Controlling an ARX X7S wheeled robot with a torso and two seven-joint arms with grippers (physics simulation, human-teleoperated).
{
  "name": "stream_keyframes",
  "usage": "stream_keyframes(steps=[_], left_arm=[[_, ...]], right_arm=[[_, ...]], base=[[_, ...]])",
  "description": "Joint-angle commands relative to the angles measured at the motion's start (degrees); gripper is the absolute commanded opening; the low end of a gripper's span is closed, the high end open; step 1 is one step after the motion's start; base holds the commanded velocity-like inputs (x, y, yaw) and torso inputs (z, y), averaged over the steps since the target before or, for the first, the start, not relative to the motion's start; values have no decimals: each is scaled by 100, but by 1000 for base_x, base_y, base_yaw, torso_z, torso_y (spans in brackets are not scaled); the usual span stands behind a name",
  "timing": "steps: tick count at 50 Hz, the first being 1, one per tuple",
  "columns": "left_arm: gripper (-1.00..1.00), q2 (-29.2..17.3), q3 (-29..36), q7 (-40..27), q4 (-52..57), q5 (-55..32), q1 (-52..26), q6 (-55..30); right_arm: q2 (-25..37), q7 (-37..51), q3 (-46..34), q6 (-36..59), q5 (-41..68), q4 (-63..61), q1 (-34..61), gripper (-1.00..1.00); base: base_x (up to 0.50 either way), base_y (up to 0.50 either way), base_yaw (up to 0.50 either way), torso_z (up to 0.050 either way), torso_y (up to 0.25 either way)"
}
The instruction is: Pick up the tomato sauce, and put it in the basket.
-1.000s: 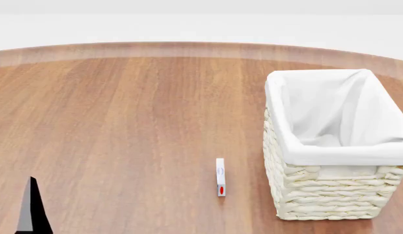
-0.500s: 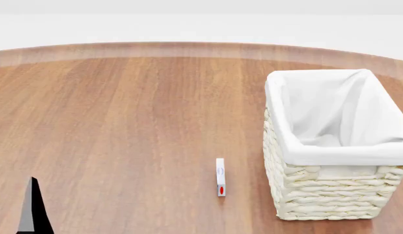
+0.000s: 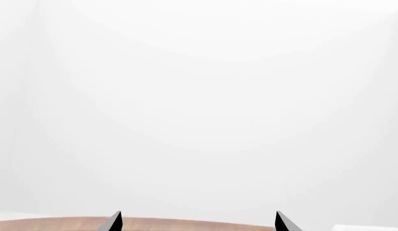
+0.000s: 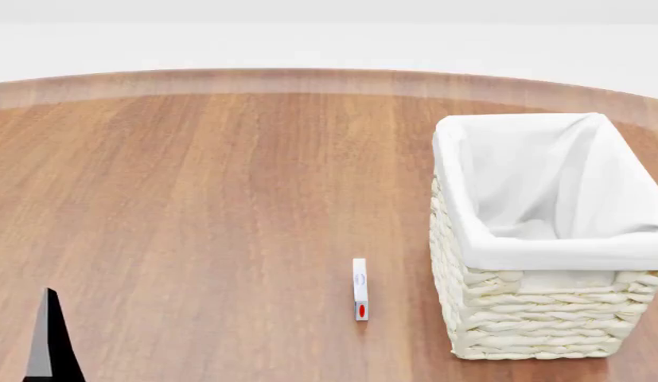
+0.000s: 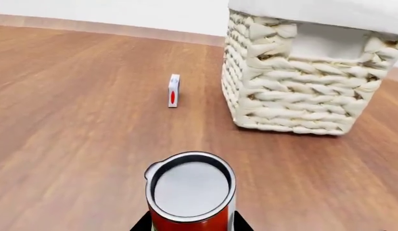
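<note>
The tomato sauce [image 5: 190, 195] sits upright between the two dark fingers of the right hand [image 5: 191, 222], its silvery top facing the wrist camera and its red side just showing below the rim. Only the finger bases show at either side of the can, so the hand looks clamped on it, though whether the can rests on the counter [image 5: 70, 120] or is lifted off it cannot be told. The can's long axis runs straight up and down, top uppermost.

The step in hand seems to be the carry: the can is gripped and the basket [image 5: 295, 91] stands ahead and off to one side, well apart from it. Next, the can must rise above the cloth-lined rim [image 4: 551, 251], travel over the opening, and be let go inside.

A small white tag with a red mark [image 4: 360, 289] stands on the counter near the basket.

The left hand [image 3: 197, 222] has its fingertips apart, holding nothing.
</note>
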Motion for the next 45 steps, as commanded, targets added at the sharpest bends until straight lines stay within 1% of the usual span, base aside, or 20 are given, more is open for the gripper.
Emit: stream_keyframes(steps=[1, 8, 10, 14, 17, 22, 25, 28, 45], left_arm=[[100, -19, 3, -21, -13, -14, -23, -4], [100, -33, 15, -31, 2, -5, -4, 16], [100, -43, 4, -42, 18, -16, -8, -1], [100, -45, 4, -49, 17, -25, -3, 12], [100, -54, -6, -54, 10, -34, 7, 30], [100, -60, -4, -56, -22, -39, -12, 37], [100, -62, -2, -61, -1, -69, -20, 25], [100, -74, 12, -63, 32, -55, 0, 27], [100, -86, 28, -77, -30, -71, -7, 71]], right_arm=[[125, 114, 36, 259, -261, -484, 55, -100], [192, 149, 54, 352, -315, -679, 96, -100], [259, 186, 93, 509, -316, -962, 76, -100], [273, 196, 85, 490, -371, -1003, 121, -100], [335, 232, 116, 689, -360, -1294, 86, -100], [341, 256, 120, 644, -409, -1279, 123, -100], [446, 297, 191, 973, -435, -1784, 176, -100], [503, 343, 270, 1097, -480, -2062, 264, -100], [651, 437, 390, 1538, -627, -2955, 442, -100]], base=[[0, 0, 0, 0, 0], [0, 0, 0, 0, 0], [0, 0, 0, 0, 0], [0, 0, 0, 0, 0], [0, 0, 0, 0, 0], [0, 0, 0, 0, 0], [0, 0, 0, 0, 0], [0, 0, 0, 0, 0], [0, 0, 0, 0, 0]])
